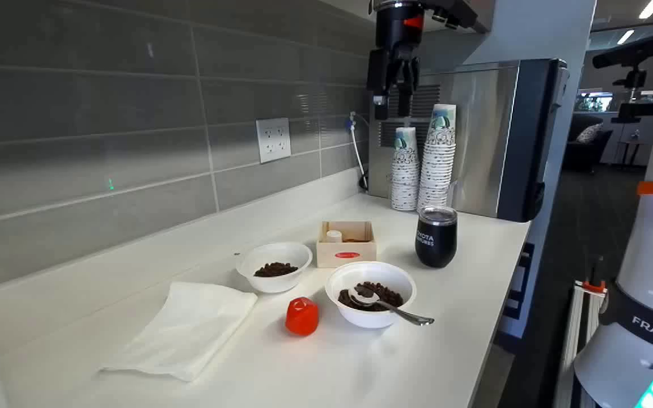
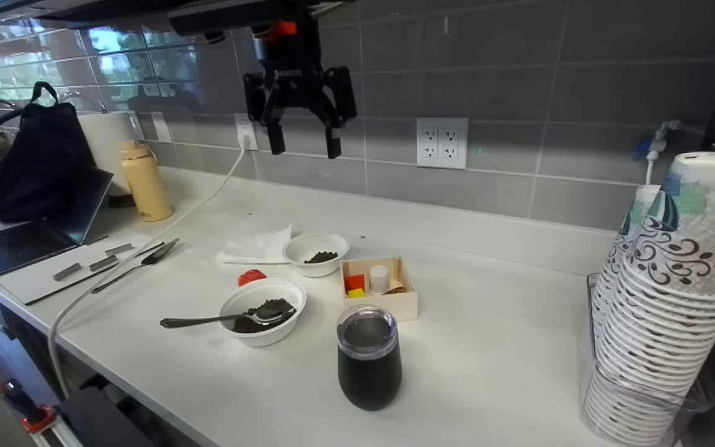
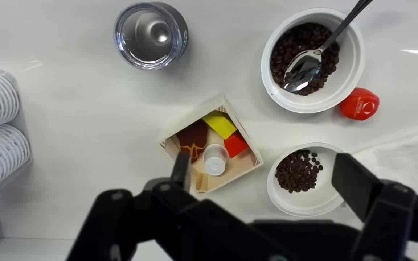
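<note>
Now, where do we find the gripper (image 2: 305, 144)?

We see it suspended above the white counter (image 2: 488, 347), its two fingers (image 2: 277, 141) spread wide around bare air.

Which things do we record nearest to it?

In the wrist view we locate a small wooden box (image 3: 192, 119) containing a white container (image 3: 215, 165), a yellow piece (image 3: 220, 124) and a red piece (image 3: 236, 144); just beside it we note a white bowl (image 3: 319, 203) with dark beans (image 3: 298, 172). A fingertip overlaps the edge of each.

And what surrounds these?

We observe a second bowl (image 3: 345, 74), a spoon (image 3: 306, 67) resting on its contents; a red faceted object (image 3: 359, 104) just beside that bowl; a white napkin (image 1: 190, 323) near the first; a black tumbler (image 1: 437, 243) standing upright near the box; and, in both exterior views, stacked paper cups (image 1: 438, 164).
</note>
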You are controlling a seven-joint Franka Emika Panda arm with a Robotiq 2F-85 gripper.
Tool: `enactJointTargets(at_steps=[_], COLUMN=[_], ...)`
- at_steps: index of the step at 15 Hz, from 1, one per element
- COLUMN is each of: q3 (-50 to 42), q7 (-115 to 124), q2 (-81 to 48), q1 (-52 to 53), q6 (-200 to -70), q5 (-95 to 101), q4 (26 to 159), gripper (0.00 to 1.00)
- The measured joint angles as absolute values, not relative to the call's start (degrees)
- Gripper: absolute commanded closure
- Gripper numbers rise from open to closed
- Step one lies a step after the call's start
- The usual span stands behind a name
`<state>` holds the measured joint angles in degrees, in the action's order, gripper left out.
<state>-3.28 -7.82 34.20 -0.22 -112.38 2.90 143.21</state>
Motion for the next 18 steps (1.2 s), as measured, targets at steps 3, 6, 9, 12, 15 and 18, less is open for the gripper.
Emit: enactJointTargets(at_steps=[3, 6, 9, 12, 15, 18], q3=[-3.3, -3.3, -3.3, -3.2, -2.8, -1.9], q7=[-7.8, -7.8, -7.8, -7.8, -7.8, -6.4], q2=[34.2, 34.2, 34.2, 34.3, 35.8, 39.4], q1=[-0.2, -0.2, -0.2, -0.2, -0.2, -0.4], q6=[-112.4, -112.4, -112.4, -112.3, -111.5, -109.6], q5=[2.9, 2.9, 2.9, 2.9, 2.9, 3.7], q4=[143.2, 143.2, 143.2, 143.3, 144.6, 146.5], gripper=[0.0, 0.0, 0.0, 0.0, 0.0, 0.0])
